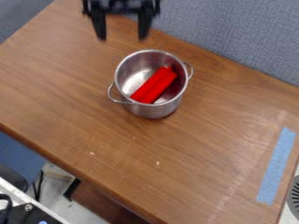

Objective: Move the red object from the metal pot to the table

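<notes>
The red object [156, 84], a bright red bar, lies tilted inside the metal pot [153, 107], one end below the far rim. The shiny pot stands upright near the middle of the brown wood-grain table [70, 96]. My gripper [124, 26] hangs blurred at the top edge of the picture, above and to the left of the pot and clear of it. It points down, with its two dark fingers [103, 28] spread wide and nothing between them.
A strip of blue tape [275, 163] runs along the table near its right edge. A grey surface [251, 31] lies behind the table's far edge. Dark cables and gear [21, 206] sit below the front left corner.
</notes>
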`<state>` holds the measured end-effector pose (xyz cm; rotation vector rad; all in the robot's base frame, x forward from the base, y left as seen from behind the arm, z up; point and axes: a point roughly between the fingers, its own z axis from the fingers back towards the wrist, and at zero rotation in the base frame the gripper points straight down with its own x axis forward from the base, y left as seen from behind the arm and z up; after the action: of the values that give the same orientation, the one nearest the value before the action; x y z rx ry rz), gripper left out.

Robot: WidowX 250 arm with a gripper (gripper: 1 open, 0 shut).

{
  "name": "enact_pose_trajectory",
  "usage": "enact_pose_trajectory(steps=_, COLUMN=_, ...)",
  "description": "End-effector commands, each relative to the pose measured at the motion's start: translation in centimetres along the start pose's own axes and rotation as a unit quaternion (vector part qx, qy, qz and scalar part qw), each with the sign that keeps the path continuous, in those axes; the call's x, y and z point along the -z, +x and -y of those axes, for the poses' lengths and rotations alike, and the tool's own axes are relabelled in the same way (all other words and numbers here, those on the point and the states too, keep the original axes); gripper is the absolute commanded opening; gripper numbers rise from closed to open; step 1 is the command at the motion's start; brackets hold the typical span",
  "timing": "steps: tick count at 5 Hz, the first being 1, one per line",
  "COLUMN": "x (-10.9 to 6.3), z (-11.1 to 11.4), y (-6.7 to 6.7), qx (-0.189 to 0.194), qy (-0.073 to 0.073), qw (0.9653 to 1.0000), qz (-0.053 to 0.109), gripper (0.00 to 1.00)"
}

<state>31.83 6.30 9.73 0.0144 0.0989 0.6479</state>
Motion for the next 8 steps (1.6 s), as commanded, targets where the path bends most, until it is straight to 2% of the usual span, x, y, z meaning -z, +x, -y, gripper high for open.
enact_pose_trajectory(steps=1, x=-3.8, z=-0.2, y=3.8, qx=0.05, qy=-0.02, qw=0.9981, qz=0.029, gripper=1.0)
enact_pose_trajectory(steps=2, x=-5.5, z=-0.7, y=6.5, qx=0.061, qy=-0.012, qw=0.9979, qz=0.015, gripper=1.0)
enact_pose_trajectory(steps=3, x=-2.6, z=0.8, y=5.4, qx=0.06, qy=-0.015, qw=0.9978, qz=0.024, gripper=1.0)
enact_pose_trajectory(steps=4, x=0.9, z=3.4, y=3.2, qx=0.07, qy=-0.017, qw=0.9973, qz=0.017, gripper=1.0)
enact_pose_trajectory(steps=5, x=5.2, z=5.8, y=3.6, qx=0.136, qy=-0.013, qw=0.9905, qz=0.017, gripper=1.0)
enact_pose_trajectory(steps=6, x=8.4, z=7.0, y=4.2, qx=0.182, qy=-0.024, qw=0.9828, qz=0.021, gripper=1.0)
enact_pose_trajectory(steps=7, x=7.0, z=6.3, y=4.7, qx=0.18, qy=-0.033, qw=0.9826, qz=0.029, gripper=1.0)
enact_pose_trajectory(steps=8, x=7.1, z=5.6, y=5.5, qx=0.17, qy=-0.035, qw=0.9844, qz=0.028, gripper=0.0)
